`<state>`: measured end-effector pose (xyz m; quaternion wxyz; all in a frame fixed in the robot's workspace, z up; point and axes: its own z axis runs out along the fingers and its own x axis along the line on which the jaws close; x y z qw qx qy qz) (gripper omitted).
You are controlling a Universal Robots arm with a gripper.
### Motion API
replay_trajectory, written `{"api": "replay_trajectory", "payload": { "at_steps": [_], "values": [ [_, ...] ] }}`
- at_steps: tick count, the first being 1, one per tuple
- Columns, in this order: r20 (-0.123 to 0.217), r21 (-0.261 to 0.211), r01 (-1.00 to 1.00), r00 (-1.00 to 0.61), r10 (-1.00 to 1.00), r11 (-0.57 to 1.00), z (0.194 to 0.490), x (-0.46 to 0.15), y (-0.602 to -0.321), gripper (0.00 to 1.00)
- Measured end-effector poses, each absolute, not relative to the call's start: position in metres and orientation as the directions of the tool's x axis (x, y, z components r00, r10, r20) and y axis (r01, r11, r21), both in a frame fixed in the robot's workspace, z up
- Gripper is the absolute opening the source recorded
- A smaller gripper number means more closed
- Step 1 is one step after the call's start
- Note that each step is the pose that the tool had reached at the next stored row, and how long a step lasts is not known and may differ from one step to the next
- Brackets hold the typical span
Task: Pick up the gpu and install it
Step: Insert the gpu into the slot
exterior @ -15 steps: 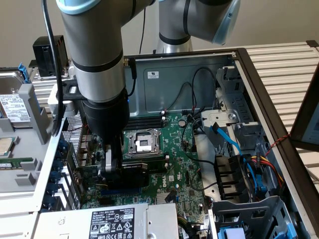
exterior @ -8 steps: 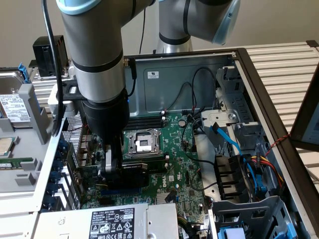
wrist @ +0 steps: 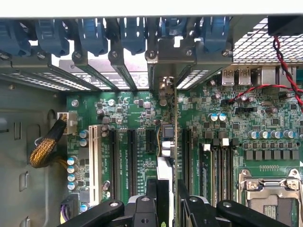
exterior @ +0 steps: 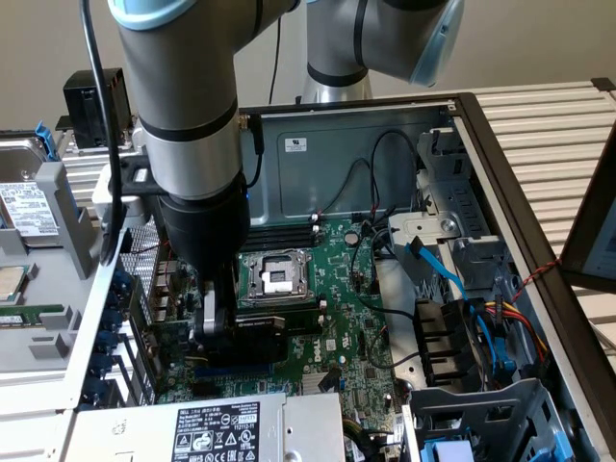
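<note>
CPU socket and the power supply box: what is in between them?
In the exterior view, the gripper, clamped on the gpu, stands between them, over the motherboard slots.

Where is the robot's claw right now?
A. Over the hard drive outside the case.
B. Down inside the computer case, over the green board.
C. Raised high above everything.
B: the gripper sits low over the motherboard inside the case, holding the gpu.

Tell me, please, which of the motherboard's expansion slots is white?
The long slot beside the row of capacitors, farthest from the CPU socket; the other slots are black.
</note>
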<state>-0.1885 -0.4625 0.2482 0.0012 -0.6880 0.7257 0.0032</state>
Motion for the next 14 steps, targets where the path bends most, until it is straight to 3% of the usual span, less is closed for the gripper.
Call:
{"api": "replay_trajectory", "payload": {
  "at_steps": [14],
  "values": [
    [-0.006, 0.003, -0.999, -0.053, -0.999, 0.053, 0.2478, -0.1862, -0.463, 0.27]
  ]
}}
